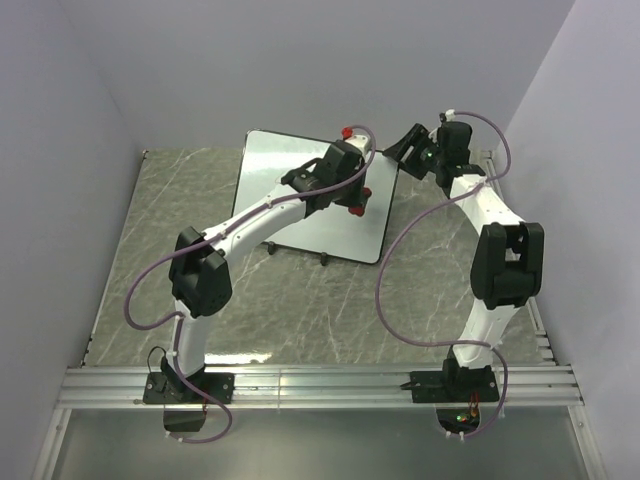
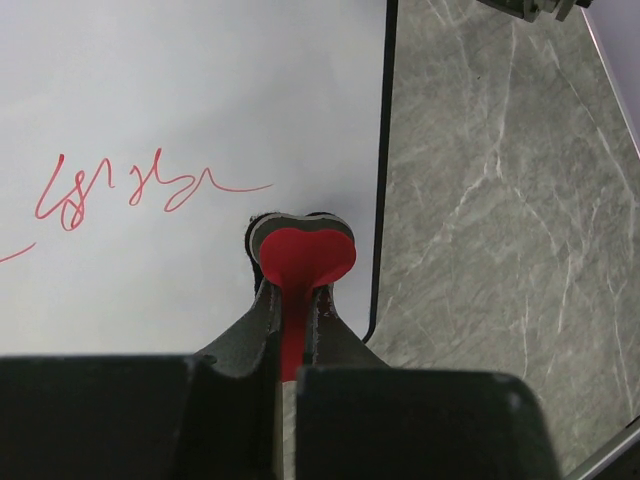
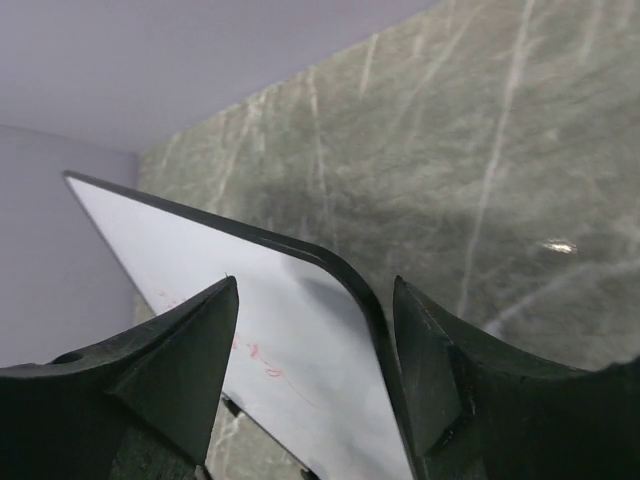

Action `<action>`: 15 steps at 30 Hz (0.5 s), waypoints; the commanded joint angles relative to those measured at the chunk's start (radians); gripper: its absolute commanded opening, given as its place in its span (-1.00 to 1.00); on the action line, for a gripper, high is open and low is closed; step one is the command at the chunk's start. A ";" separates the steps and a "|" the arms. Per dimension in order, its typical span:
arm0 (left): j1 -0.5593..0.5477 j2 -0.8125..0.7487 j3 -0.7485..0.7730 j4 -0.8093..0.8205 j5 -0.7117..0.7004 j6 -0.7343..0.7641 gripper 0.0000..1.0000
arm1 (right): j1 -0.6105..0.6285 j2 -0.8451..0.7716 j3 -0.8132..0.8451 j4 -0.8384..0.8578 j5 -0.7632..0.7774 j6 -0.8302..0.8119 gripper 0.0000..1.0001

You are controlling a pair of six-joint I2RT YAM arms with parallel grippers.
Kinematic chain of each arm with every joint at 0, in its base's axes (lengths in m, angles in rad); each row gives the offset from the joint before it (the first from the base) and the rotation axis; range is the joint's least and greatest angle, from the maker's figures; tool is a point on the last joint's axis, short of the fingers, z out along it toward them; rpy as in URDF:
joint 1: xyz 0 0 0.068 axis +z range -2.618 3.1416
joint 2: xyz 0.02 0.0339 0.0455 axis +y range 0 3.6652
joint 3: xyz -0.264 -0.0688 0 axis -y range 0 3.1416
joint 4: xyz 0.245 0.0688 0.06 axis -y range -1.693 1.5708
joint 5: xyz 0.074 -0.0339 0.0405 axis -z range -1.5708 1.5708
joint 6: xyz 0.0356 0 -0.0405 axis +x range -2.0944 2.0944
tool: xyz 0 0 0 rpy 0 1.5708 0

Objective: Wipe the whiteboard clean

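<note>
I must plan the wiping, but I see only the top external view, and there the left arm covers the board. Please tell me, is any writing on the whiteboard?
Observer: Yes. The left wrist view shows a red scribble on the whiteboard, a little away from the red eraser that the left gripper holds.
Operator: Thank you. Does the right gripper hold the board at its far corner?
Observer: Not visibly. In the right wrist view the right gripper is open, with the board's rounded corner between its fingers. Whether they touch it I cannot tell.
</note>
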State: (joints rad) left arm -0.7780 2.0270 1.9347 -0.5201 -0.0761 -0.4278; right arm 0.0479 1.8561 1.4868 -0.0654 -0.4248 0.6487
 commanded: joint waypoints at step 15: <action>-0.003 0.024 0.036 0.043 -0.010 0.012 -0.99 | -0.008 0.060 -0.005 0.138 -0.155 0.039 0.36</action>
State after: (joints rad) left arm -0.7776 2.0304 1.9339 -0.5133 -0.0841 -0.4129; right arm 0.0456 1.8954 1.4837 0.0177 -0.5312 0.6907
